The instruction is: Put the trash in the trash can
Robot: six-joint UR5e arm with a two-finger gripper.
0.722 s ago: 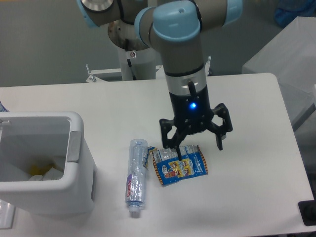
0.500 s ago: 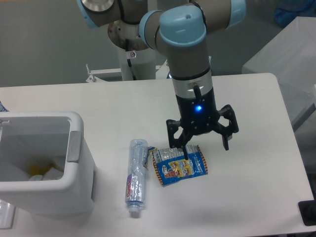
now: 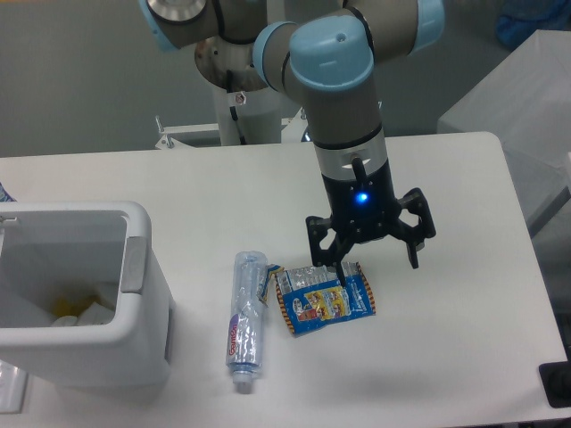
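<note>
Two pieces of trash lie on the desk (image 3: 428, 178), and neither one is in the trash can (image 3: 134, 343) yet. The gripper (image 3: 372, 264) hangs with its jaws spread wide and nothing between them. It points down at the desk at a slant.

The snack wrapper (image 3: 325, 298) lies flat, just below the jaws and a little toward the side of the nearer jaw; that jaw's tip stands over the wrapper's upper edge, while the other jaw is over bare desk beyond the wrapper's far corner. I cannot tell whether the nearer tip already touches the foil or is only close above it. The crushed bottle (image 3: 245, 321) lies beside the wrapper, outside the jaws, with its cap end toward the front edge of the desk. It seems to touch the wrapper at one corner. The trash can stands well apart from the jaws, past the bottle, and is open at the top; some pale things are inside it.

I judge the step in hand to be the approach to the wrapper, before any grasp. The next move probably calls for a small shift so that the wrapper sits between both jaws, then a descent to the desk and a closing. The wrapper is thin and flat, so the jaws may slide over it; a crinkled raised edge would give a better hold.
</note>
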